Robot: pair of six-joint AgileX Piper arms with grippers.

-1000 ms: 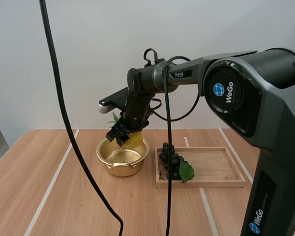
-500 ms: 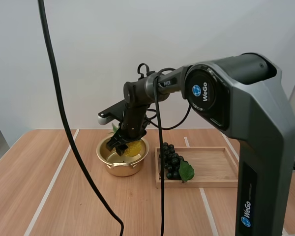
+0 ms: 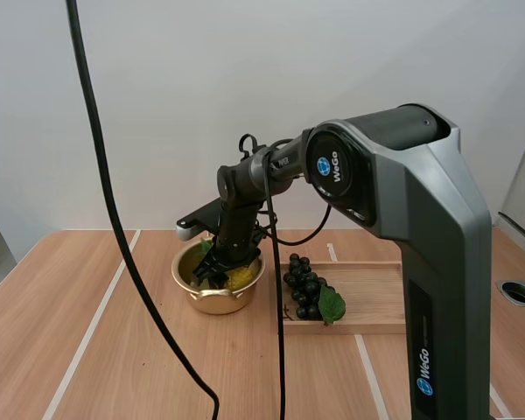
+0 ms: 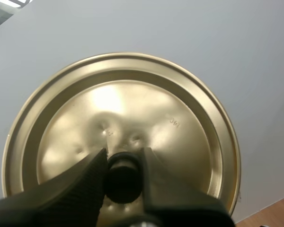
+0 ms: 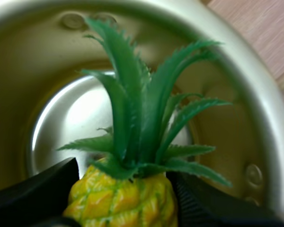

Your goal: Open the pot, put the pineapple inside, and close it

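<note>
The gold pot (image 3: 212,295) stands uncovered on the table left of the tray. My right gripper (image 3: 217,272) reaches down inside it, shut on the yellow pineapple (image 3: 240,277). In the right wrist view the pineapple (image 5: 128,201) sits between my right gripper (image 5: 123,210) fingers, its green leaves pointing across the pot's shiny bottom, with the pot wall (image 5: 258,123) around it. The gold lid (image 4: 120,118) hangs in the air in the left wrist view, my left gripper (image 4: 123,165) pinching its black knob (image 4: 123,174).
A wooden tray (image 3: 381,297) lies right of the pot, with a bunch of dark grapes (image 3: 307,288) and a green leaf at its left end. Bare wooden table spreads in front and to the left.
My right gripper has come down with the pineapple, from above the pot's rim to inside the pot.
</note>
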